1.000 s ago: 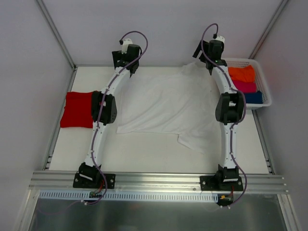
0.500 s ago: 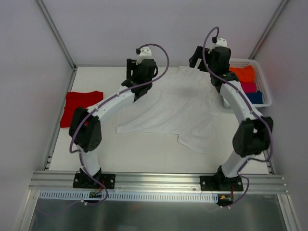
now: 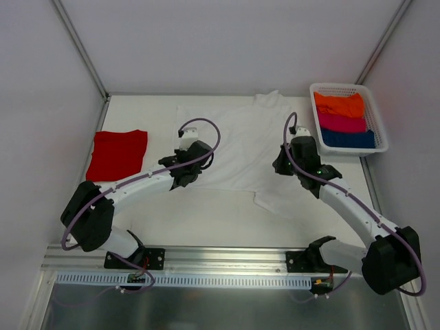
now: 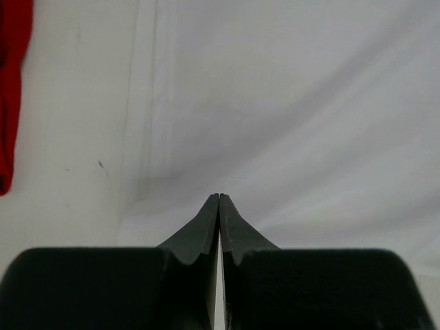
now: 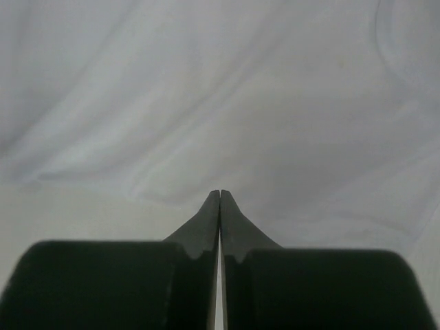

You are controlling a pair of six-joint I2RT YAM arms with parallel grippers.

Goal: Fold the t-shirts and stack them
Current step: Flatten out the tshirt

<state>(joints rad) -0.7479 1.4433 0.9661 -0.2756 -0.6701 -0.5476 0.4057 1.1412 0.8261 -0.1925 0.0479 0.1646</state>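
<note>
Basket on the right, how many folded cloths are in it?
3: orange cloth at the far end of the basket, pink cloth in the middle, blue cloth nearest. Others may hide underneath.

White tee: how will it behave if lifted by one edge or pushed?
Likely floppy: the white t-shirt lies flat on the table, so it should drape. Probably light: the cloth looks thin. Pushed, it would likely bunch, as its soft wrinkles suggest.

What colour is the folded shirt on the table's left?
The folded shirt is bright red; top external view shows it best.
</note>
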